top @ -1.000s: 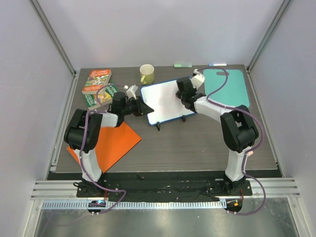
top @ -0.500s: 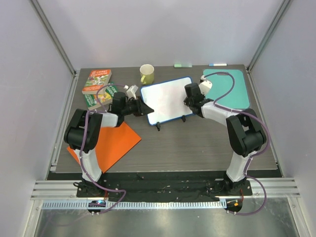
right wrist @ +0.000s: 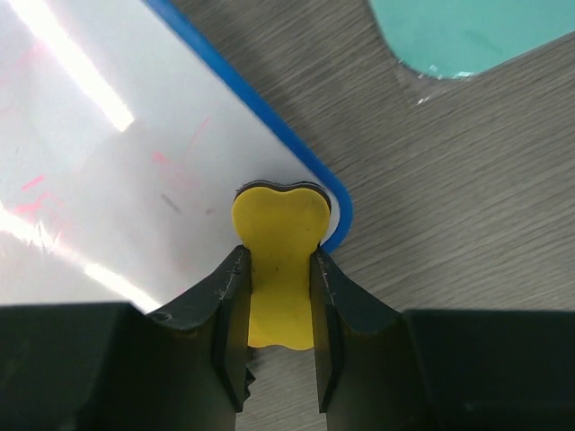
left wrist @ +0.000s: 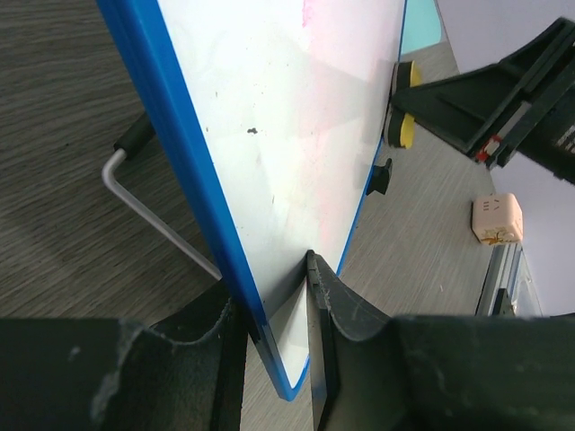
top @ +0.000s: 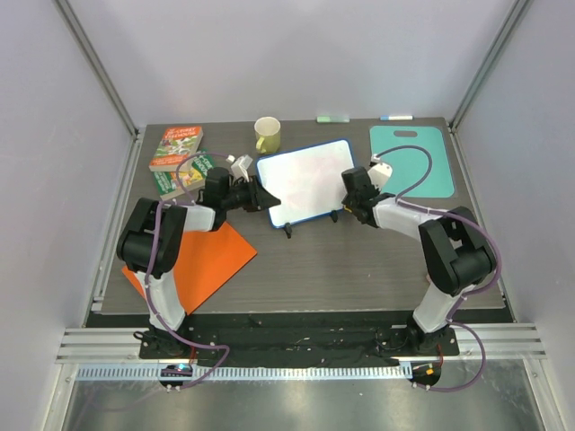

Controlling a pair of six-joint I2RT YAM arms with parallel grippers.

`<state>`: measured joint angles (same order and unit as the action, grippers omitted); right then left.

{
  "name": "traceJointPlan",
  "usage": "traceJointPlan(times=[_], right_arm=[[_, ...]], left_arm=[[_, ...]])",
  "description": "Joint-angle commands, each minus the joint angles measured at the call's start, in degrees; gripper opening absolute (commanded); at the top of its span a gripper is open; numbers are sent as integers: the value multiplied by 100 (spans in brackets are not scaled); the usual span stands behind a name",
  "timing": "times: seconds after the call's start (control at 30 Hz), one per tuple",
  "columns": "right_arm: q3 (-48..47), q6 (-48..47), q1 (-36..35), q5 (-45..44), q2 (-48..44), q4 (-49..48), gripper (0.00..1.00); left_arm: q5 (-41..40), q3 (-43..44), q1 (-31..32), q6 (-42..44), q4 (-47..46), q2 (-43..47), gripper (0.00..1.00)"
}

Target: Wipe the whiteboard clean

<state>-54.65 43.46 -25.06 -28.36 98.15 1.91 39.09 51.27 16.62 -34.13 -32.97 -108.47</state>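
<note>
1. Centrally, the whiteboard (top: 305, 182) stands tilted on its black feet (top: 287, 232) toward the back of the table (top: 341, 269), between the two arms. Its glossy face is turned up and toward the arms.
2. The left gripper (left wrist: 269, 296) is clenched on the board's left edge, with the blue frame pinched between its jaws. This hold probably braces the board so that it does not slide or tip under wiping pressure.
3. The right gripper (right wrist: 278, 259) grasps a yellow eraser (right wrist: 277, 220) and presses its dark pad against the board's lower right corner, just inside the frame.
4. Faint red marks (right wrist: 166, 162) show on the white surface beside the eraser. The wiping therefore appears to be unfinished, and the eraser sits at the end of a stroke or at the board's margin.
5. A wire stand (left wrist: 153, 211) props the board from behind, which explains its slant.
6. The only container is a yellow mug (top: 267, 135), standing upright near the board's top left corner but apart from it. Its contents cannot be made out.
7. Lying flat and away from the work are:
   - two books (top: 176, 148) at the back left;
   - an orange folder (top: 211, 260) near the left arm;
   - a teal cutting board (top: 413, 160) at the back right.
</note>
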Motion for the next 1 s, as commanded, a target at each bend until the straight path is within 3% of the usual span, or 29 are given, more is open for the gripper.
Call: traceJointPlan(times=[0.0,0.3,0.63,0.8,0.97], right_arm=[[-597,-355,317,-65,38,160,1],[-1521,-646,169,928,459,-542,1],[-1988,-576,-851,753,1355,-499,1],[-1707,-330,-712,323,1295,-411,1],[-1452,-189,-141,-46,970,45,1]], left_arm=[[-235,-64,52,618,537,-149,0],[-200,-29,52,618,564,-175,0],[-200,-29,60,609,573,-175,0],[-200,-64,52,618,555,-149,0],[-209,-73,52,627,537,-140,0]])
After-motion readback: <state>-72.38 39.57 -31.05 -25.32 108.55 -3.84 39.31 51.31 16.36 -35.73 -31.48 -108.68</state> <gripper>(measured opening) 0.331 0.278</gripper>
